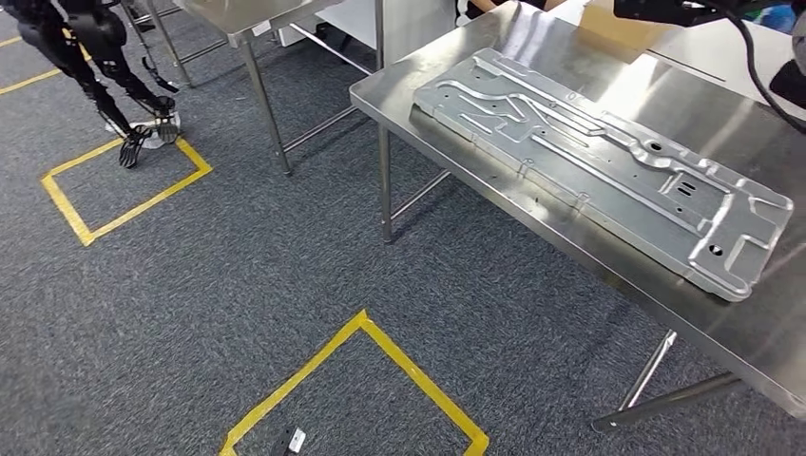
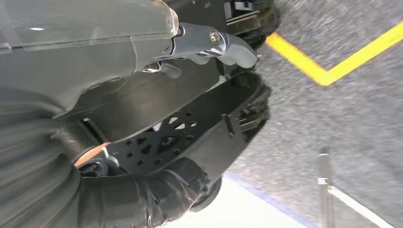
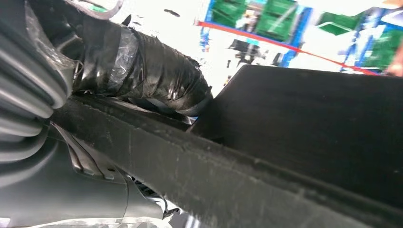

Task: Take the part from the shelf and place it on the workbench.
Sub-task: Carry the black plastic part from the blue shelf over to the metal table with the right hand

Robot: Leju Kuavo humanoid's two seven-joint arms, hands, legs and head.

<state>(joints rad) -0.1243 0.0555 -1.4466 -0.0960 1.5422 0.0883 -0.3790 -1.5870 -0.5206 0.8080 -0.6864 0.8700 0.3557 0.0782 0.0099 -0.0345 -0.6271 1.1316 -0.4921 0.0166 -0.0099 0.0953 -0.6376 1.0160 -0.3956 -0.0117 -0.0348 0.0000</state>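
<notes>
The part (image 1: 608, 161) — a long stamped sheet-metal panel with raised ribs and small holes — lies flat on the steel bench (image 1: 532, 38), running slantwise along the top, one end close to the bench's near edge; no robot hand touches it. In the left wrist view the left robot hand (image 2: 209, 45) shows its grey index finger stretched out with nothing against it, but its other fingers are mostly hidden, so I cannot tell how wide it stands. In the right wrist view the right robot hand (image 3: 142, 66) lies against a long black bar (image 3: 228, 185) — part of a dark panel; whether the fingers grip it I cannot tell. Under the bench runs grey carpet (image 1: 238, 256) with yellow tape squares (image 1: 124, 190); a second steel table (image 1: 238, 14) stands farther back; another dark legged robot (image 1: 95, 66) stands at the far-left square.
</notes>
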